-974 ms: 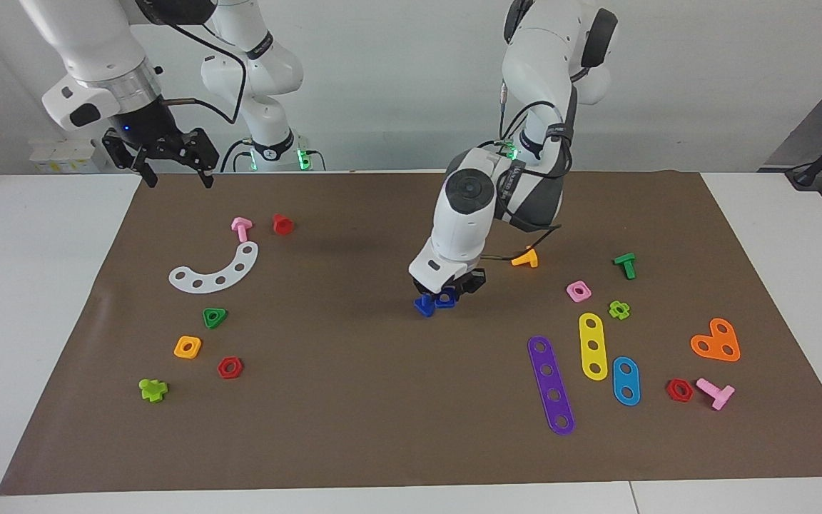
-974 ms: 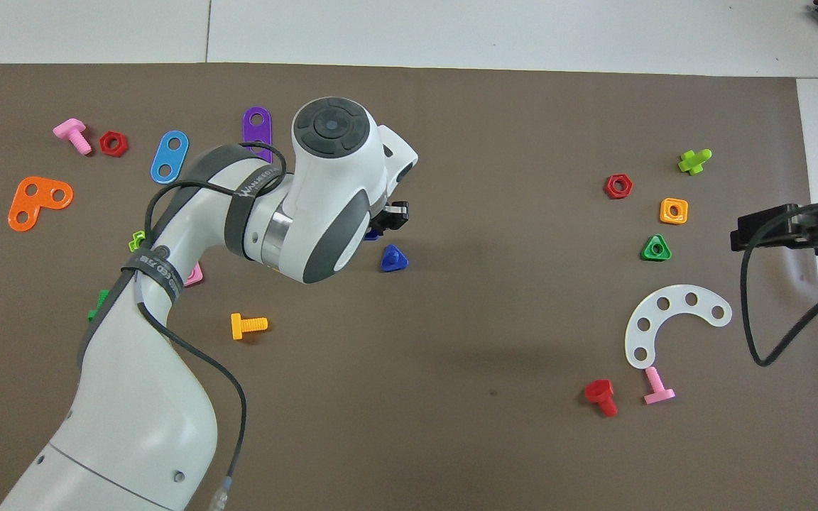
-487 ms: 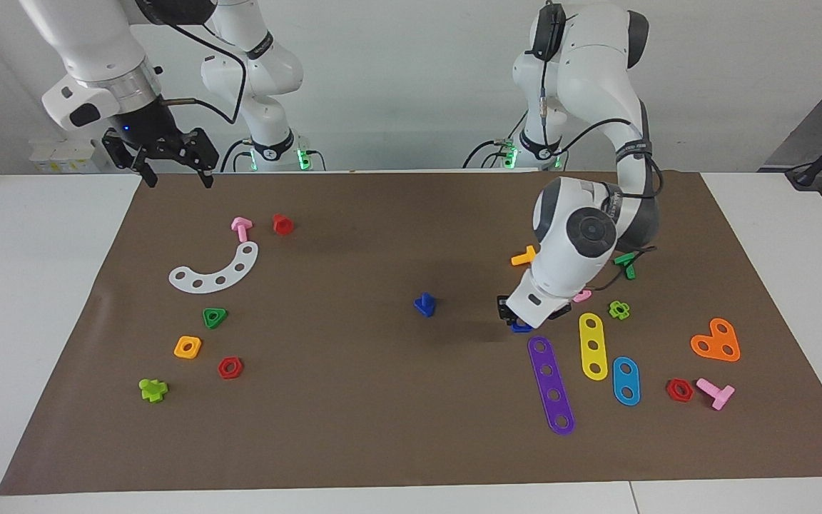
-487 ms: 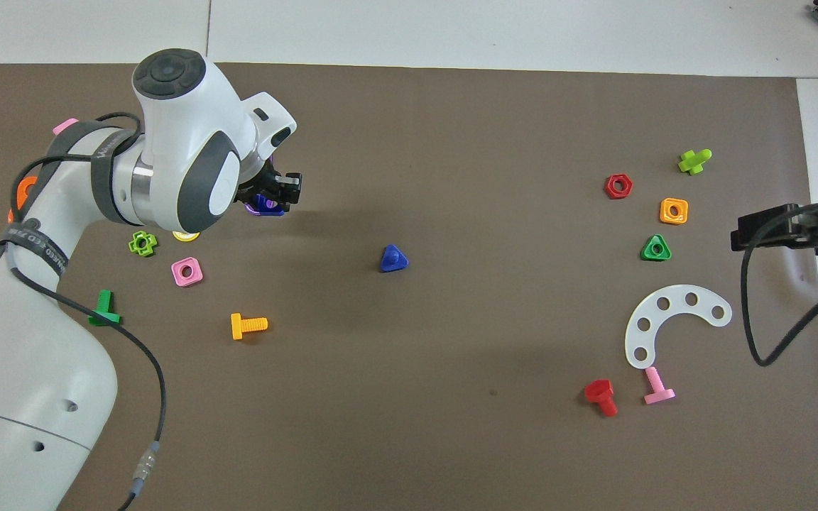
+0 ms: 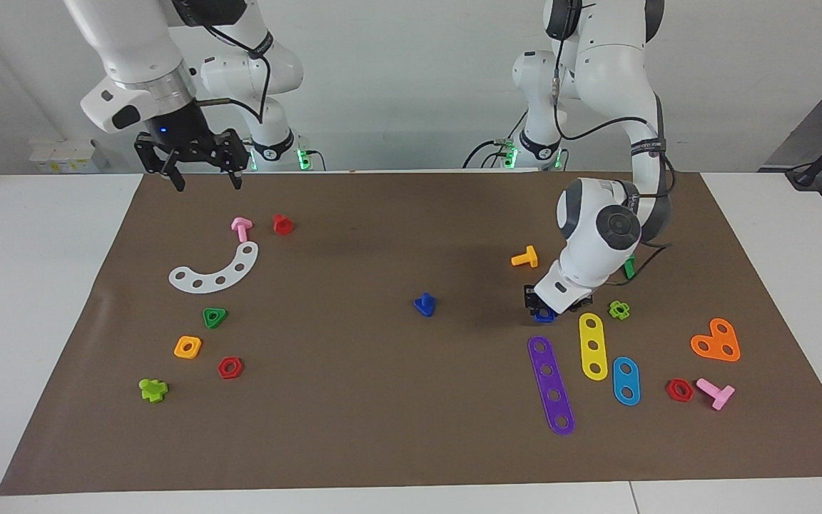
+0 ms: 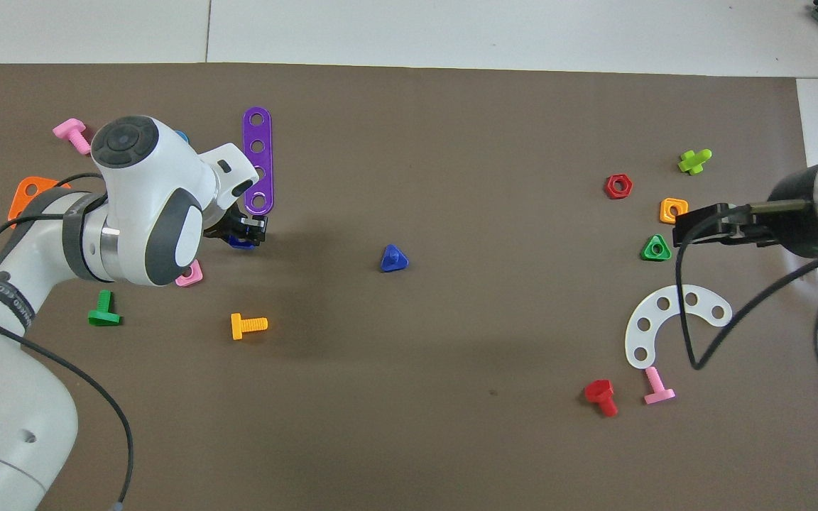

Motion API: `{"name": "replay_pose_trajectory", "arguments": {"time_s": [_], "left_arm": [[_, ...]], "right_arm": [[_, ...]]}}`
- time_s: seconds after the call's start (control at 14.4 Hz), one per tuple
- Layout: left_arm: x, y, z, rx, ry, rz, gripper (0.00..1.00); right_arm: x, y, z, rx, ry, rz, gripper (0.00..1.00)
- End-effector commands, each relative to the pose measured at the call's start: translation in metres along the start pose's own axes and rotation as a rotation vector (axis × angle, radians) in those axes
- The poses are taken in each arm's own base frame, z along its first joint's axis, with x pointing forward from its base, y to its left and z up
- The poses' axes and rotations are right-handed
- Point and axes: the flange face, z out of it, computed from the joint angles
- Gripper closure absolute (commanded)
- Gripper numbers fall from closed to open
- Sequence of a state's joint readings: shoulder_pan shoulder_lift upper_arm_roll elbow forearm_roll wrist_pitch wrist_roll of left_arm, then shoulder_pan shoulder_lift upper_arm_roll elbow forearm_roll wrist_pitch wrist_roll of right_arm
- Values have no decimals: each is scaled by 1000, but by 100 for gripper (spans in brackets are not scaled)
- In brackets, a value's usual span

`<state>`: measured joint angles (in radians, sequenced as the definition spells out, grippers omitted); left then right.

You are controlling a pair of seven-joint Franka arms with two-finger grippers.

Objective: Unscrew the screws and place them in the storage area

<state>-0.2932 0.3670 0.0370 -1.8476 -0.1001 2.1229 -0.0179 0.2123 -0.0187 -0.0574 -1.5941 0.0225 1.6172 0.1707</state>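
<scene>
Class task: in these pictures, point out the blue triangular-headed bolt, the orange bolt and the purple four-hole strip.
blue triangular-headed bolt (image 5: 424, 303): facing view, on its head.
orange bolt (image 6: 247, 326): overhead view, where head and stem meet.
purple four-hole strip (image 5: 551, 385): facing view, on the plastic between its middle holes.

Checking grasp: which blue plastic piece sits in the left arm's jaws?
The blue square plastic nut, in the left gripper beside the purple strip; the blue triangular-headed bolt lies alone mid-mat.

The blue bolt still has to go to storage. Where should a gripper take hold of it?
The blue bolt seems to rest on its triangular head, stem up, alone mid-mat. Probably best: come straight down and pinch the stem, or one flat side against the far corner.
</scene>
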Motion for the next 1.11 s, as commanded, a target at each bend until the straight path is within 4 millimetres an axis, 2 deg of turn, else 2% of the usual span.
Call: {"name": "replay_pose_trajectory", "arguments": {"time_s": [0.0,0.07,0.14,0.21,0.28,0.49,0.7,0.83,0.9,1.04], "left_arm": [[-21,-1,0,-14,12,22,58],[-22,1,1,-13,9,22,53],[-22,2,1,-13,8,20,53],[-22,2,1,-13,8,22,51],[-22,3,1,-13,8,20,42],[-22,3,0,-13,11,31,1],[-18,-2,-9,-13,27,24,0],[-11,-9,-33,-11,62,17,0],[-9,-22,-44,-10,71,0,0],[-10,-51,-59,30,74,18,0]], "right_arm": [[13,-53,43,14,2,25,0],[21,-81,62,17,13,24,0],[27,-105,83,16,15,19,0],[26,-133,102,14,9,0,1],[28,-155,118,11,22,18,1],[34,-205,154,35,76,43,1],[41,-247,198,40,92,61,1],[43,-266,221,46,104,49,1],[39,-284,240,47,102,25,1],[40,-301,270,43,98,6,6]]}}
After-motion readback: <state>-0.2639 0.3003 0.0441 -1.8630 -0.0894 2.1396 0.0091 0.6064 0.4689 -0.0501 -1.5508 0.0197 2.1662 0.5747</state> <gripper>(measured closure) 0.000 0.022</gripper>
